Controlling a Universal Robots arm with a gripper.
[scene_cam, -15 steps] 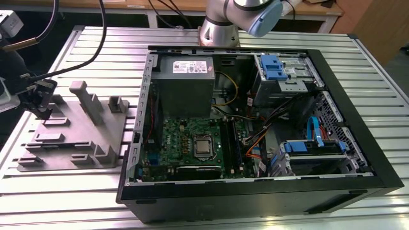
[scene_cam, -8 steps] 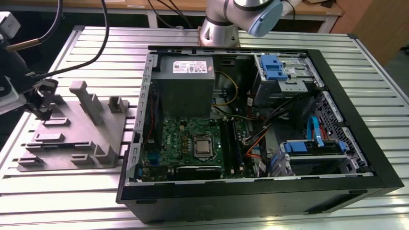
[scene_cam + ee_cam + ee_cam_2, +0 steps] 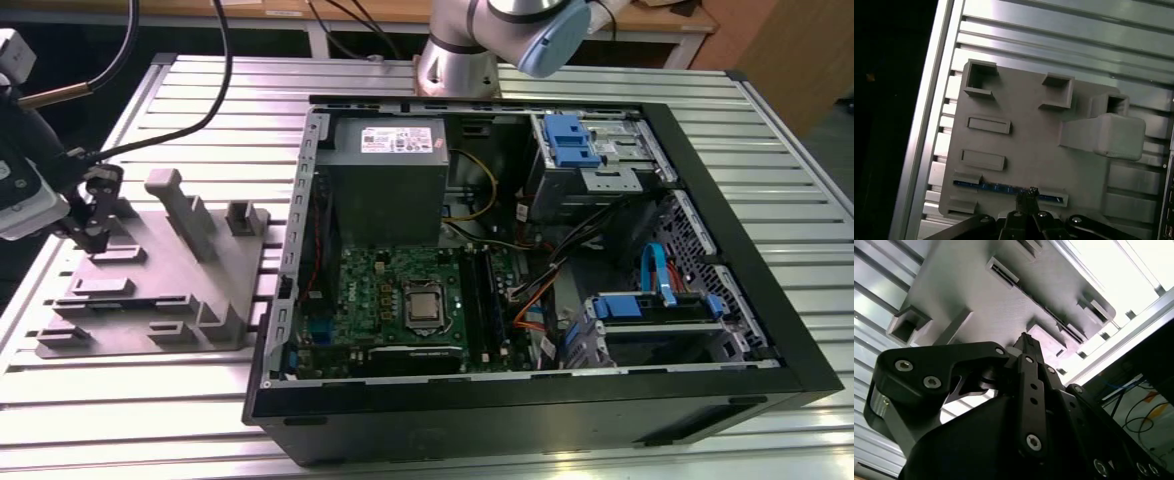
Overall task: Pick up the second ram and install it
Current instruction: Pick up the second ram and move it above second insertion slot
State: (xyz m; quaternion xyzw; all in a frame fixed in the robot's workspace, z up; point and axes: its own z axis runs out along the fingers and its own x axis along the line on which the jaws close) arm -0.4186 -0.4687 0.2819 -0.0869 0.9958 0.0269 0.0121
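Second ram (image 3: 999, 186) is sitting on edge in a slot of the grey fixture (image 3: 1029, 150), which is lying on the slatted table (image 3: 1054, 30) beside the open PC case (image 3: 534, 420). Gripper (image 3: 1026, 193) is standing on the stick near its middle, with the fingers closed together on the top edge and seemingly pinching it. I'm judging it light, thin, stiff and fragile. Chips and contacts are worth avoiding, so the bare long edge near the middle is looking like the safest hold.
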